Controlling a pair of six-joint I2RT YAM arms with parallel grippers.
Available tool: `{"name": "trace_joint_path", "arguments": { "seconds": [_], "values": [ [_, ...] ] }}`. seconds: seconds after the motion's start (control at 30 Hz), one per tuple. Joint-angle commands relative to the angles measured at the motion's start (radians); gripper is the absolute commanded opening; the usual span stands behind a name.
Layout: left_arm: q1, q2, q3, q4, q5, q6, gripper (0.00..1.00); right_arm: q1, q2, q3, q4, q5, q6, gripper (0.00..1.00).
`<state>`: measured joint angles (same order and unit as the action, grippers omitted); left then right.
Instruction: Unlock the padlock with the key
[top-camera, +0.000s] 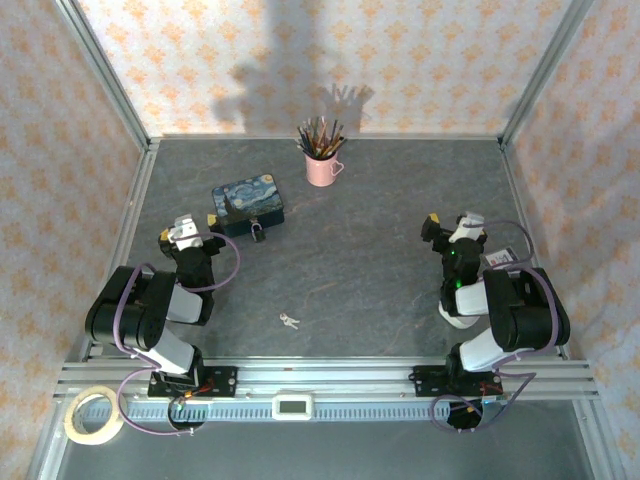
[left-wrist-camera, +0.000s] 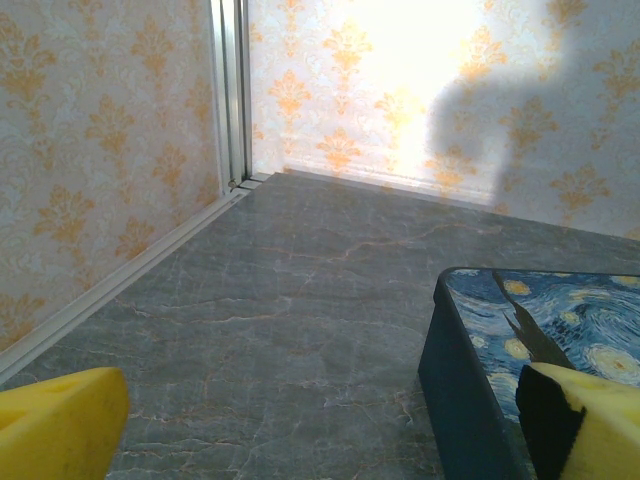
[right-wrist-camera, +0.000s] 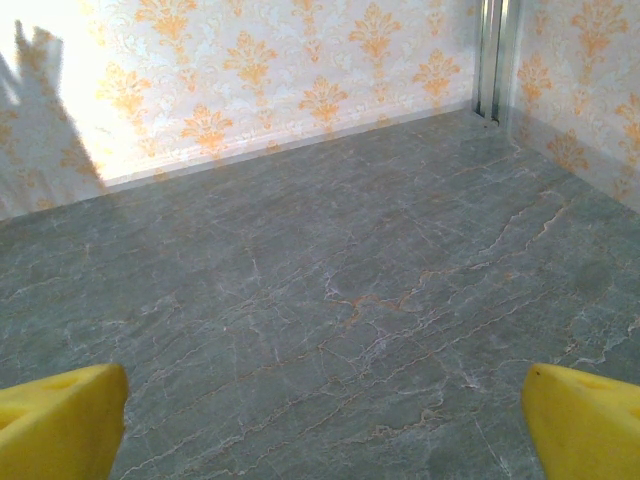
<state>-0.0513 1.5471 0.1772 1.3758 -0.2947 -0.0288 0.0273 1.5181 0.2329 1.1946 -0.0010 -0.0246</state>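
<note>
The tiny dark padlock (top-camera: 258, 232) hangs at the front edge of the blue starry-night tin (top-camera: 249, 204), its thin shackle pointing up. The small silver key (top-camera: 289, 321) lies on the grey table near the front, between the two arms. My left gripper (top-camera: 187, 224) sits left of the tin, open, with nothing between its yellow fingertips (left-wrist-camera: 60, 425). The tin's side (left-wrist-camera: 470, 390) fills the right of the left wrist view. My right gripper (top-camera: 448, 226) rests at the right side, open over bare table, yellow fingertips (right-wrist-camera: 585, 420) wide apart.
A pink mug (top-camera: 322, 167) full of pencils stands at the back centre. A roll of tape (top-camera: 93, 413) lies off the table at the front left. Metal frame rails (top-camera: 320, 380) and patterned walls bound the workspace.
</note>
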Motion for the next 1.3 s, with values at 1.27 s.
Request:
{"name": "trace_joint_path", "arguments": {
  "seconds": [1.27],
  "values": [
    [-0.423, -0.714, 0.295, -1.745, 0.108, -1.005, 0.86, 0.864, -0.161, 0.451, -1.155, -0.175, 0.426, 0.75]
  ]
}}
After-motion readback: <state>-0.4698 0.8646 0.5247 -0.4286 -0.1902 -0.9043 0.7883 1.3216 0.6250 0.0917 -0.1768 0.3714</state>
